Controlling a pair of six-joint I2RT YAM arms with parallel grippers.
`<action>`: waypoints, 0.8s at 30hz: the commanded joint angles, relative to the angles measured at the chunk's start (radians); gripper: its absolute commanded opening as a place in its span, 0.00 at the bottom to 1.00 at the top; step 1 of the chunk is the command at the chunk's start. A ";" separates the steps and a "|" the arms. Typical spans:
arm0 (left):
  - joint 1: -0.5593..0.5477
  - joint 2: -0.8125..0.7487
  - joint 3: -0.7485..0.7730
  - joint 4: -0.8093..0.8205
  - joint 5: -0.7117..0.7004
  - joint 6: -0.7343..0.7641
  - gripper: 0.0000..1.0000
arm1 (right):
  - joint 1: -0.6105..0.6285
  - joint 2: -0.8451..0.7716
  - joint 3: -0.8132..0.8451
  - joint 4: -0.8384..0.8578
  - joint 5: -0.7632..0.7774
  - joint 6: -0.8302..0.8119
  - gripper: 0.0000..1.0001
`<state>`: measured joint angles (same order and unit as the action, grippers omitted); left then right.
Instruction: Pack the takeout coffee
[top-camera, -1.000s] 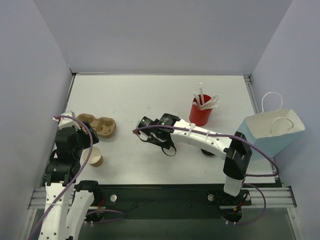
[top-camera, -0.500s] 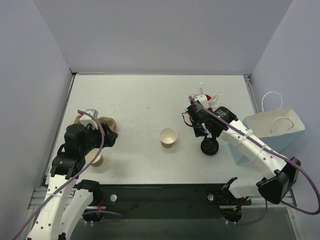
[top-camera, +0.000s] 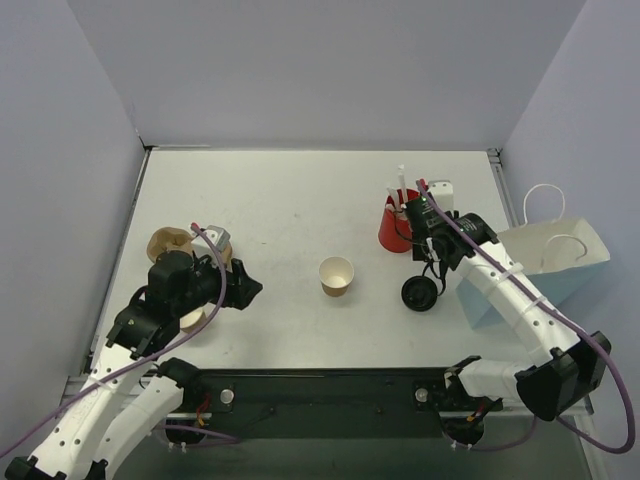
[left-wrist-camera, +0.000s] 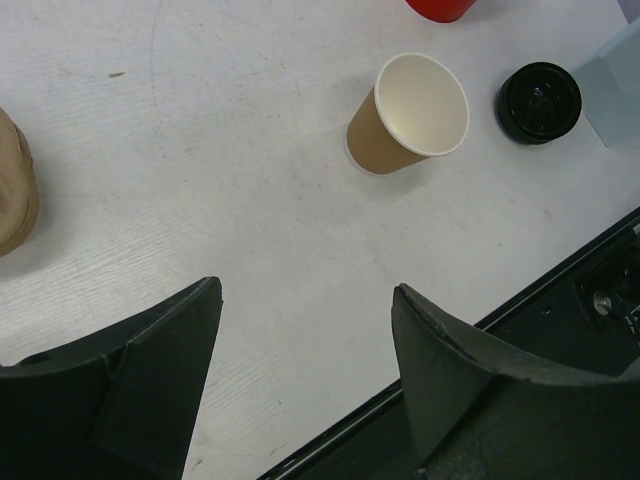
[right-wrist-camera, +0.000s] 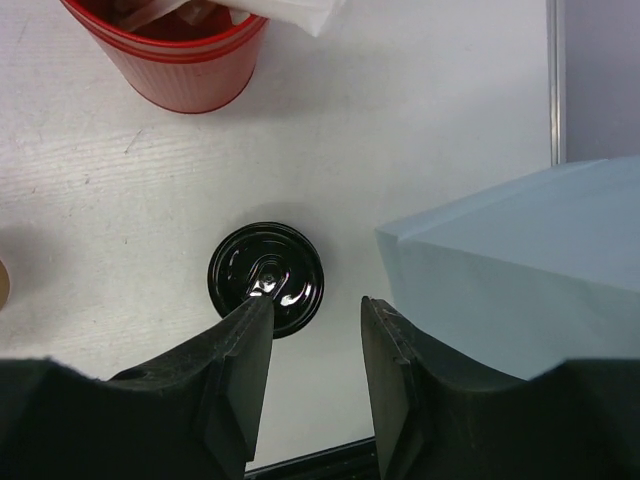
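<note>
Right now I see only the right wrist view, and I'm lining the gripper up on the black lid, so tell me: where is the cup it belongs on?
Observer: A tan paper cup stands upright and uncovered to the left of the black lid, apart from it, nearer the table's middle.
Operator: Is the bag ready to take it?
Observer: The blue bag stands right of the lid with its mouth open upward, white handles raised.
</note>
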<state>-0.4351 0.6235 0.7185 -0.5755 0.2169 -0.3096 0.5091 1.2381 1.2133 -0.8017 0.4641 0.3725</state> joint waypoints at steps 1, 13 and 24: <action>-0.010 -0.015 0.007 0.048 -0.010 0.010 0.78 | -0.012 0.069 0.046 0.131 -0.001 -0.038 0.40; -0.010 -0.048 0.002 0.043 -0.036 0.010 0.79 | -0.040 0.156 0.276 0.104 0.021 -0.055 0.39; -0.010 -0.059 0.002 0.042 -0.042 0.012 0.79 | -0.060 -0.025 -0.164 0.091 -0.002 0.175 0.39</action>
<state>-0.4400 0.5735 0.7170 -0.5751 0.1814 -0.3096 0.4572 1.2495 1.1328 -0.6975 0.4549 0.4488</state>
